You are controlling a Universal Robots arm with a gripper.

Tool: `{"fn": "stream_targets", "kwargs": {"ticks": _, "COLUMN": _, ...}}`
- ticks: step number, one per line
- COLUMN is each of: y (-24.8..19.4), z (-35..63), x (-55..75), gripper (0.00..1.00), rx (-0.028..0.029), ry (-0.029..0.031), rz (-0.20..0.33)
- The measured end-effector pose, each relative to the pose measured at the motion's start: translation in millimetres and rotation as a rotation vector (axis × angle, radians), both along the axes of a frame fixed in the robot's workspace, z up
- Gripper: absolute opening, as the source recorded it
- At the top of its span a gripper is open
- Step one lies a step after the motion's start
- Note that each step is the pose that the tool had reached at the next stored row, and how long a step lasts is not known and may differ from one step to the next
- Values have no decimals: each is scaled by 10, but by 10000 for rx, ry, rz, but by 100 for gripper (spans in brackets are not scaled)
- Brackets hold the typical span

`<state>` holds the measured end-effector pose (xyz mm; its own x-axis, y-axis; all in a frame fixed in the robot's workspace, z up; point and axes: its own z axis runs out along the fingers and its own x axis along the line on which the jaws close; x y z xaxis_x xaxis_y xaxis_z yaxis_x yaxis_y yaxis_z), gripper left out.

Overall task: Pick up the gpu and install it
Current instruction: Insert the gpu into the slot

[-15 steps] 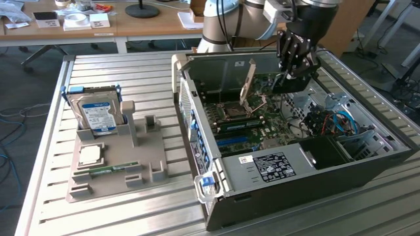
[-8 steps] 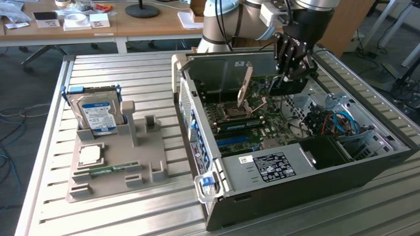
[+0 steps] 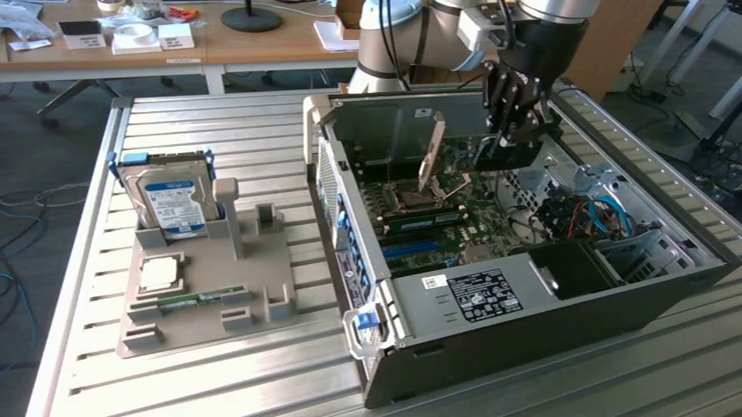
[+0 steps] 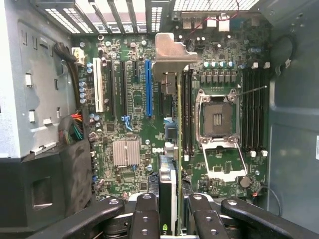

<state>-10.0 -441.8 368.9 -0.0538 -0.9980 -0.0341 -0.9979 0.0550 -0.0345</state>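
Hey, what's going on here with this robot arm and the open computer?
The arm's gripper is clamped on the gpu, holding it on edge inside the open computer case. The card is above the motherboard and its expansion slots, with its metal bracket toward the vented rear wall. It appears to hang clear of the board, not yet seated. A hard drive stands in a holder outside the case, on the exterior view's left.
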Motion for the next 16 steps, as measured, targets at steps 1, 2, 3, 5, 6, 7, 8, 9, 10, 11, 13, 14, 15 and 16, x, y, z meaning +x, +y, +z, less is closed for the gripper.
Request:
{"fn": "stream_targets", "kwargs": {"ticks": 1, "y": 0, "z": -18, "x": -2, "gripper": 27, "rx": -1, "ry": 0, "rz": 1}}
{"fn": "stream_targets", "kwargs": {"ticks": 2, "y": 0, "z": -35, "x": -5, "gripper": 27, "rx": -1, "ry": 0, "rz": 1}}
{"fn": "stream_targets", "kwargs": {"ticks": 3, "y": 0, "z": -53, "x": -8, "gripper": 27, "rx": -1, "ry": 0, "rz": 2}}
{"fn": "stream_targets", "kwargs": {"ticks": 5, "y": 0, "z": -91, "x": -15, "gripper": 27, "rx": -1, "ry": 0, "rz": 3}}
{"fn": "stream_targets", "kwargs": {"ticks": 6, "y": 0, "z": -109, "x": -20, "gripper": 27, "rx": -1, "ry": 0, "rz": 3}}
{"fn": "stream_targets", "kwargs": {"ticks": 7, "y": 0, "z": -134, "x": -37, "gripper": 27, "rx": -1, "ry": 0, "rz": 2}}
{"fn": "stream_targets", "kwargs": {"ticks": 8, "y": -28, "z": -147, "x": -78, "gripper": 27, "rx": 0, "ry": 0, "rz": 6}}
{"fn": "stream_targets", "kwargs": {"ticks": 9, "y": -37, "z": -152, "x": -90, "gripper": 27, "rx": 1, "ry": 0, "rz": 7}}
{"fn": "stream_targets", "kwargs": {"ticks": 10, "y": -37, "z": -151, "x": -90, "gripper": 27, "rx": 0, "ry": 0, "rz": 9}}
{"fn": "stream_targets", "kwargs": {"ticks": 11, "y": -37, "z": -152, "x": -90, "gripper": 27, "rx": 0, "ry": 0, "rz": 9}}
{"fn": "stream_targets", "kwargs": {"ticks": 13, "y": -37, "z": -151, "x": -90, "gripper": 27, "rx": -1, "ry": 0, "rz": 10}}
{"fn": "stream_targets", "kwargs": {"ticks": 14, "y": -38, "z": -151, "x": -90, "gripper": 27, "rx": -1, "ry": 0, "rz": 9}}
{"fn": "stream_targets", "kwargs": {"ticks": 15, "y": -38, "z": -151, "x": -90, "gripper": 27, "rx": -1, "ry": 0, "rz": 9}}
{"fn": "stream_targets", "kwargs": {"ticks": 16, "y": -38, "z": -155, "x": -91, "gripper": 27, "rx": -1, "ry": 0, "rz": 9}}
